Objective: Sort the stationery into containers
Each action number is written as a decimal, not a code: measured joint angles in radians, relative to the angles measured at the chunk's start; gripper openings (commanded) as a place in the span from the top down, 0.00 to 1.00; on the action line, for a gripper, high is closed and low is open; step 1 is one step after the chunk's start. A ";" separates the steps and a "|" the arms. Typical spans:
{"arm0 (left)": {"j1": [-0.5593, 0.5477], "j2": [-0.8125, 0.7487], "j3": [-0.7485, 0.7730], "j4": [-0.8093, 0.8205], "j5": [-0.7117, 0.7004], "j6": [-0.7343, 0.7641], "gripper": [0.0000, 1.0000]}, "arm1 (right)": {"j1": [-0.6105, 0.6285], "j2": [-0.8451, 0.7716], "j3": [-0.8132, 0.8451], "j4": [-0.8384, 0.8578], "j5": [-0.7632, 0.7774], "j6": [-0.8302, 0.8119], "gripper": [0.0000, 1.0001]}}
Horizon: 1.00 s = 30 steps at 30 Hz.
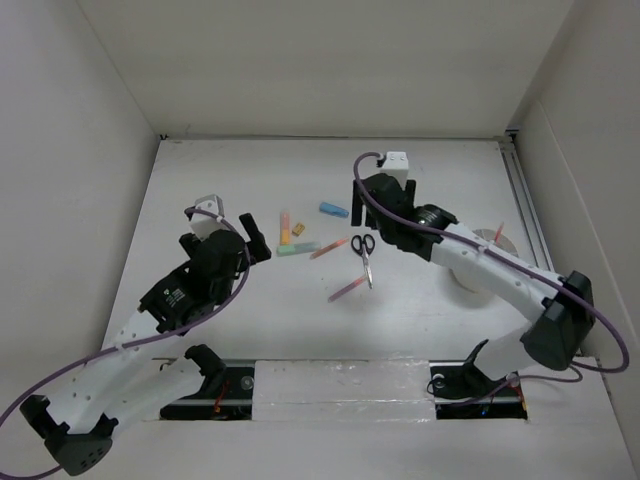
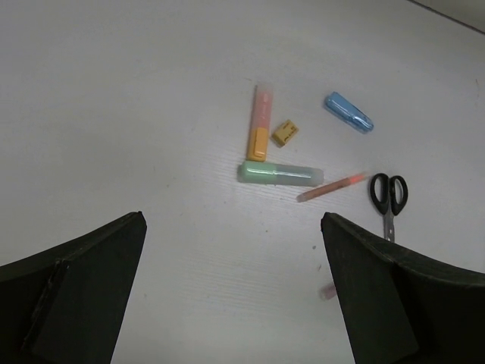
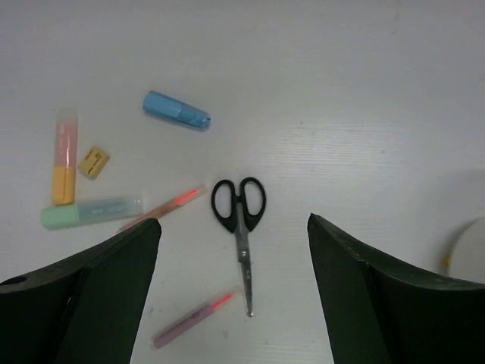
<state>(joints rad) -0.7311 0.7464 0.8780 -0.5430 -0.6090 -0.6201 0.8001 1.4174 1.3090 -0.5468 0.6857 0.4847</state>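
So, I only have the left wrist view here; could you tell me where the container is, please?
Observer: The white cup stands at the right of the table, partly under the right arm.
Operator: Thanks. Is the right pincer open?
Observer: Yes, the right pincer is open, the scissors framed between its fingers.
Operator: And the scissors' blades?
Observer: Closed, tip near a second pink pen.
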 measured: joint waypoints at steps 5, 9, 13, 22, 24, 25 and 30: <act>0.000 -0.012 0.008 -0.026 -0.060 -0.033 0.00 | 0.000 0.159 0.013 0.058 -0.133 0.044 0.30; 0.000 -0.032 0.011 -0.034 -0.080 -0.041 0.00 | 0.032 0.224 0.009 0.071 -0.115 0.196 0.28; 0.000 -0.020 0.015 -0.034 -0.080 -0.042 0.00 | 0.072 0.268 0.021 0.090 -0.079 0.358 0.28; 0.000 -0.003 0.015 -0.031 -0.058 -0.039 0.00 | 0.078 0.550 0.289 -0.163 0.009 0.808 0.34; 0.000 -0.020 0.015 -0.028 -0.051 -0.034 0.00 | 0.078 0.586 0.329 -0.234 0.023 0.895 0.34; 0.000 -0.029 0.015 -0.026 -0.050 -0.033 0.00 | 0.078 0.600 0.348 -0.267 0.028 0.933 0.34; 0.000 -0.043 0.015 -0.021 -0.035 -0.023 0.00 | 0.078 0.633 0.406 -0.352 0.038 1.050 0.37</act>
<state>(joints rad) -0.7311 0.7029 0.8928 -0.5644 -0.6441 -0.6434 0.8780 2.0506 1.7145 -0.8989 0.7235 1.5345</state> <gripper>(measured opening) 0.997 0.639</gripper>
